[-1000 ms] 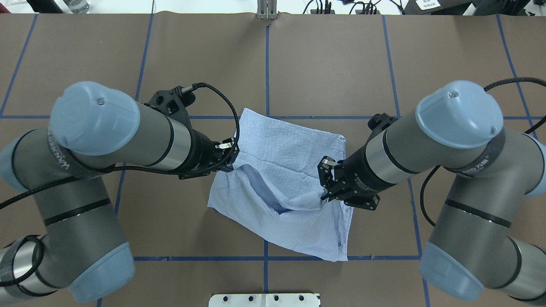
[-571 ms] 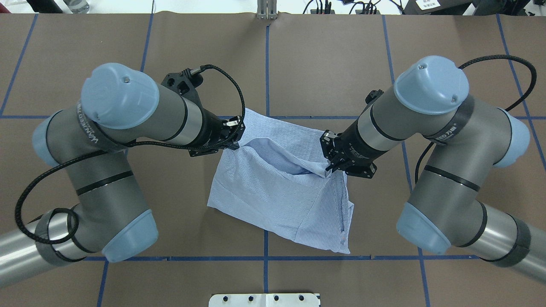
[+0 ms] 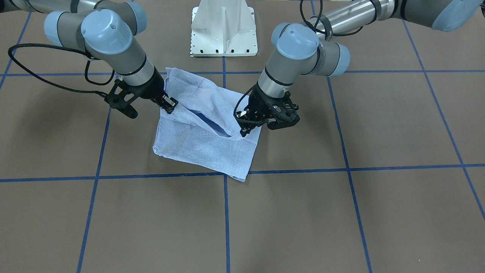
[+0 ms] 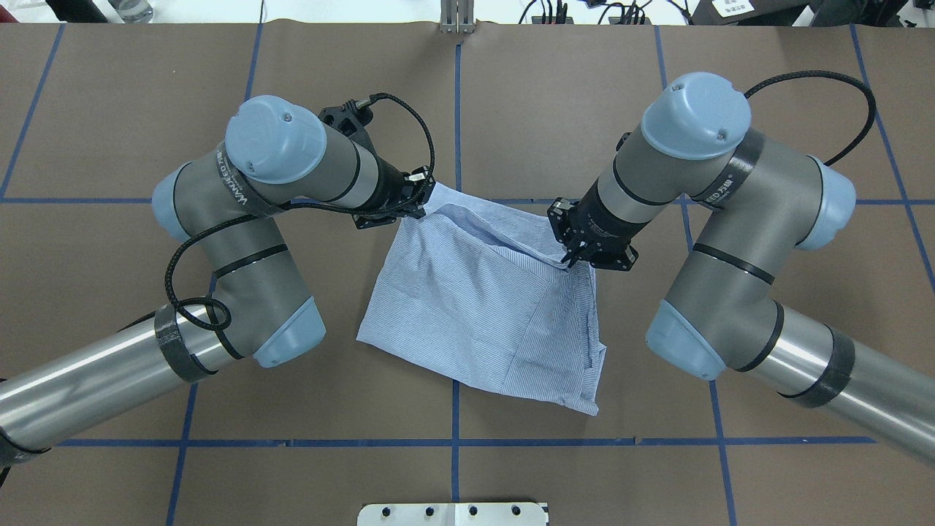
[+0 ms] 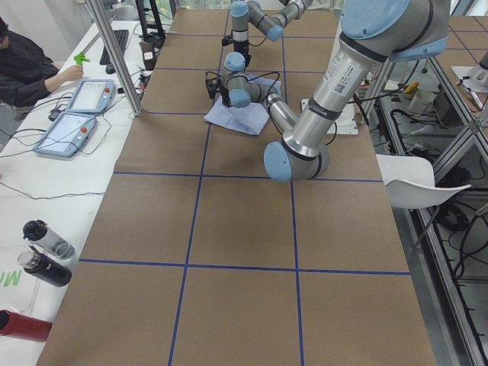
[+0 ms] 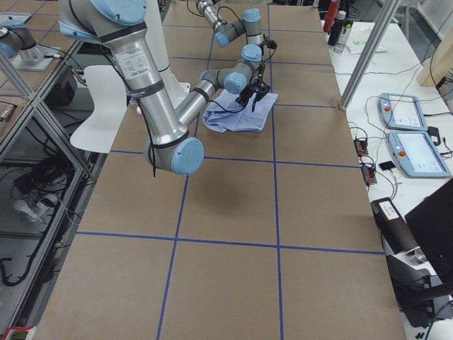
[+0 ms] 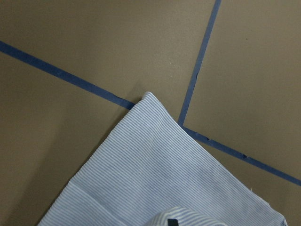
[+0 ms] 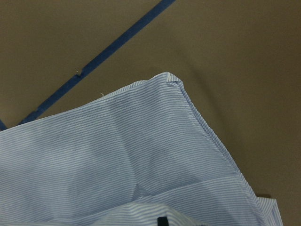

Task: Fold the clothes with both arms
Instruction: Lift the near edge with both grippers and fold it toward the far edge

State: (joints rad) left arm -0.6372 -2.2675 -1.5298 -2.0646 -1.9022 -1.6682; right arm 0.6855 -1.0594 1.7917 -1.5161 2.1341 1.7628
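The light blue-and-white striped shirt [image 4: 475, 307] lies partly folded at the table's middle, also seen from the front [image 3: 204, 146]. My left gripper [image 4: 419, 203] is shut on a raised layer at the shirt's far left corner. My right gripper [image 4: 569, 257] is shut on the same layer at the right edge. Between them the lifted fold hangs slack above the lower layer. In the front view the left gripper [image 3: 244, 130] is on the right and the right gripper [image 3: 169, 105] on the left. Both wrist views look down on flat striped cloth [image 7: 160, 179] [image 8: 117, 155] and brown table.
Blue tape lines [image 4: 453, 442] grid the brown table. The white pedestal base [image 3: 223, 28] stands at the robot's edge. A person [image 5: 30, 65] sits at a side table with pendants [image 5: 72, 114] and bottles [image 5: 42, 252].
Both grippers have carried the held shirt layer away from the robot toward the far edge, laying more cloth over the lower layer. The arms' elbows swung forward and inward.
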